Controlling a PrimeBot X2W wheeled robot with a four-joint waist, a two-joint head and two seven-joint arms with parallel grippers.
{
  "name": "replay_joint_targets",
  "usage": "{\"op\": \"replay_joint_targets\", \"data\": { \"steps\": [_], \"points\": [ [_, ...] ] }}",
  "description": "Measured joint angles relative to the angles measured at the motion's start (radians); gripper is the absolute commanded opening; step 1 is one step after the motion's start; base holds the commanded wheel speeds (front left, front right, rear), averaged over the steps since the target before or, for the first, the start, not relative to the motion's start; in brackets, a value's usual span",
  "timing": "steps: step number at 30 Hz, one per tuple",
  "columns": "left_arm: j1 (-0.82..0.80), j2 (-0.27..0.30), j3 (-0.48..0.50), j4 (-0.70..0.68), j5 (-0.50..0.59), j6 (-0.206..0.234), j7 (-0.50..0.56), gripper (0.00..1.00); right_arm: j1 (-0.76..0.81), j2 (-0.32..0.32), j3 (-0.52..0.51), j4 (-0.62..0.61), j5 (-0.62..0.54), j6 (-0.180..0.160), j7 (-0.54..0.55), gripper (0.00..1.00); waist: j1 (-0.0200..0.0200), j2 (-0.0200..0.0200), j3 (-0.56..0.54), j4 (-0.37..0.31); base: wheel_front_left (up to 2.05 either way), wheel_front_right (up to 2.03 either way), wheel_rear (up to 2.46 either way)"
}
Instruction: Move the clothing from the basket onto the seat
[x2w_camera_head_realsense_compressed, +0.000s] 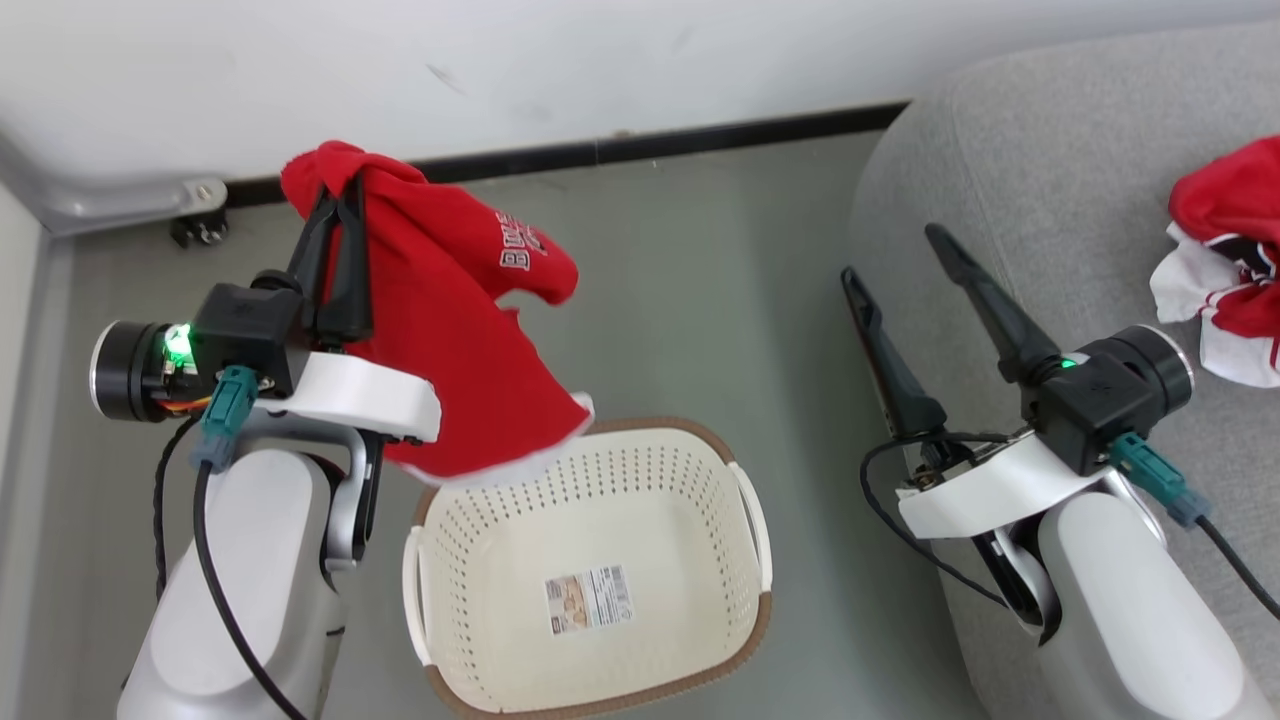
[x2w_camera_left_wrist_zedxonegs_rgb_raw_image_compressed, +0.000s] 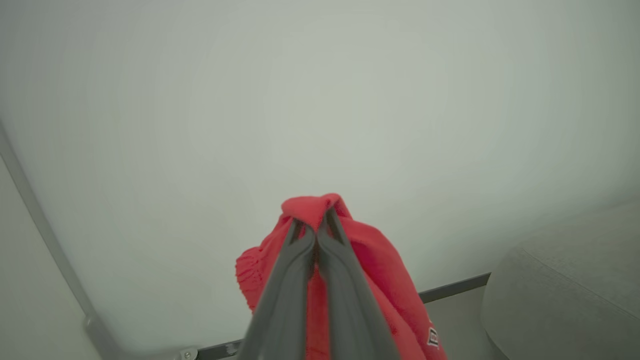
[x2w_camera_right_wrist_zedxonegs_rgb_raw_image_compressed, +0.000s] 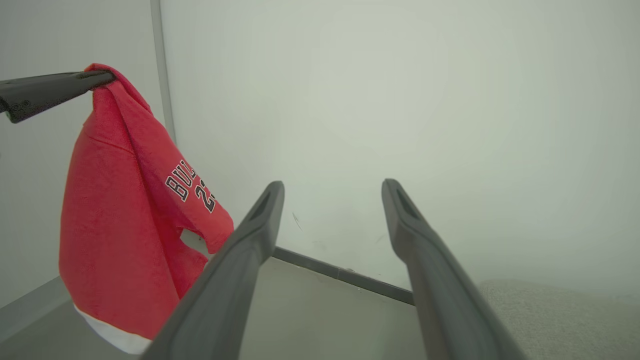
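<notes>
red jersey (x2w_camera_head_realsense_compressed: 450, 330): hangs above far-left rim of basket (x2w_camera_head_realsense_compressed: 620, 490) | left jaws: clamped together on its top fold | other clothes (x2w_camera_head_realsense_compressed: 1230, 270): heaped on seat (x2w_camera_head_realsense_compressed: 1050, 200) | right jaws: wide apart, empty, by seat edge | basket: on floor (x2w_camera_head_realsense_compressed: 700, 300)

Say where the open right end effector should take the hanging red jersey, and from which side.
Probably the white-trimmed bottom hem of the jersey, approached from the robot's right: it hangs free below the pinch of the shut left end effector, facing the open right end effector.
</notes>
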Motion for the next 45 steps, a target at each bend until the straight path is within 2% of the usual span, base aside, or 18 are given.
{"op": "replay_joint_targets", "data": {
  "steps": [4, 10, 20, 27, 32, 41, 45],
  "points": [
    [0.023, -0.001, 0.000, -0.015, -0.012, -0.020, 0.000, 0.00, 0.002, -0.023, 0.040, 0.015, 0.012, 0.000, 0.025, 1.00, 0.0000, 0.0000, -0.040, 0.011, 0.00, 0.00, 0.00],
    [0.043, 0.005, -0.024, -0.030, -0.016, -0.077, 0.000, 0.00, 0.002, -0.063, 0.142, 0.024, 0.054, 0.000, 0.066, 1.00, 0.0000, 0.0000, -0.097, 0.026, 0.00, 0.00, 0.00],
    [0.062, 0.007, -0.055, -0.053, -0.016, -0.131, 0.000, 0.00, 0.001, -0.129, 0.361, 0.017, 0.180, 0.000, 0.151, 1.00, 0.0000, 0.0000, -0.175, 0.047, 0.00, 0.00, 0.00],
    [0.062, 0.003, -0.075, -0.081, -0.016, -0.168, 0.000, 0.00, -0.016, -0.183, 0.479, -0.014, 0.293, 0.000, 0.212, 1.00, 0.0000, 0.0000, -0.216, 0.055, 0.00, 0.00, 0.00],
    [0.063, -0.001, -0.091, -0.099, -0.016, -0.178, 0.000, 0.00, -0.065, -0.227, 0.526, -0.035, 0.351, 0.000, 0.240, 1.00, 0.0000, 0.0000, -0.238, 0.058, 0.00, 0.00, 0.00],
    [0.075, -0.004, -0.127, -0.102, -0.013, -0.209, 0.000, 0.00, -0.094, -0.249, 0.619, -0.061, 0.467, 0.000, 0.268, 1.00, 0.0000, 0.0000, -0.266, 0.070, 0.00, 0.00, 0.00],
    [0.075, -0.010, -0.148, -0.109, -0.010, -0.221, 0.000, 0.00, -0.108, -0.280, 0.653, -0.067, 0.504, 0.000, 0.283, 1.00, 0.0000, 0.0000, -0.278, 0.080, 0.00, 0.00, 0.00]
  ]
}}
